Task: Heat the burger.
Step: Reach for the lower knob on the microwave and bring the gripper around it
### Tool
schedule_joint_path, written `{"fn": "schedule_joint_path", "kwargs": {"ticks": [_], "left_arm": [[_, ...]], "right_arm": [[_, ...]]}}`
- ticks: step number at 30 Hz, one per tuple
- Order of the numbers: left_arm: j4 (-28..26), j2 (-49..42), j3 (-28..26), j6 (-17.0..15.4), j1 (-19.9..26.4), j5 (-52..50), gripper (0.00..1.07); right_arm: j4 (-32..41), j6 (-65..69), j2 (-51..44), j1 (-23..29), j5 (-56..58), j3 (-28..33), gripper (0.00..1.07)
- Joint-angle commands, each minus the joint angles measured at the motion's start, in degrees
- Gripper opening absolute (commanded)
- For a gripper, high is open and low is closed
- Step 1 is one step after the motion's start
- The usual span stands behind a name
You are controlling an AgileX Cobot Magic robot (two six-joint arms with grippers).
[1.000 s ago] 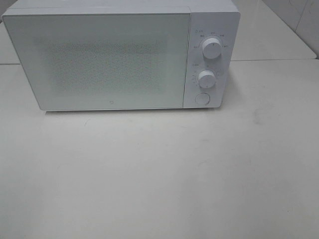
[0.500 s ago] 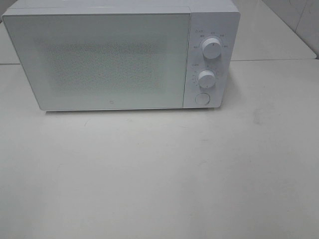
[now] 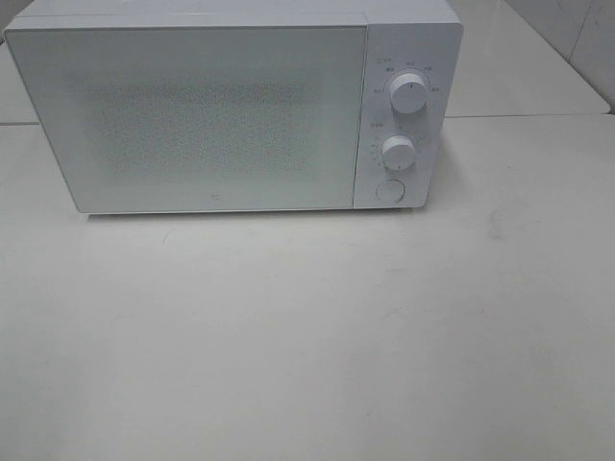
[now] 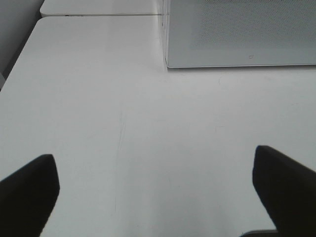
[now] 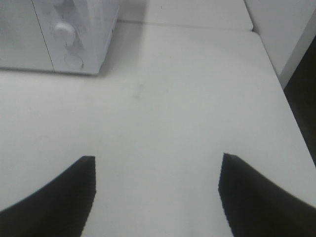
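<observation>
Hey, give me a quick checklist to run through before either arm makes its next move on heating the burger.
1. Location of the burger known: cannot tell; it shows in no view, and the microwave door lets nothing inside be seen.
2. Door shut: ok.
3. Jaws of the left gripper open and empty: ok.
4. Jaws of the right gripper open and empty: ok.
5. Access to the upper knob, lower knob and round button unblocked: ok.

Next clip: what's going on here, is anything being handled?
Nothing is being handled. The white microwave stands on the table with its door shut, and no burger shows in any view. The left gripper and right gripper both hang over the table, fingers apart, holding nothing.
</observation>
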Motion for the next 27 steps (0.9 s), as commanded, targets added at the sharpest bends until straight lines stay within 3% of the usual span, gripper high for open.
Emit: {"fn": "schedule_joint_path", "kwargs": {"ticks": [1, 10, 27], "left_arm": [[-0.3, -1.5, 0.0, -0.3, 0.1, -0.9, 1.01], [-0.3, -1.5, 0.0, -0.3, 0.1, -0.9, 1.01], [-0.3, -1.5, 0.0, -0.3, 0.1, -0.9, 1.01]], "right_arm": [[0.3, 1.6, -1.5, -0.2, -4.9, -1.4, 0.67], [0.2, 2.4, 1.4, -0.2, -15.2, -1.4, 0.65], [0.2, 2.4, 21.3, -0.2, -30.6, -1.4, 0.74]]}}
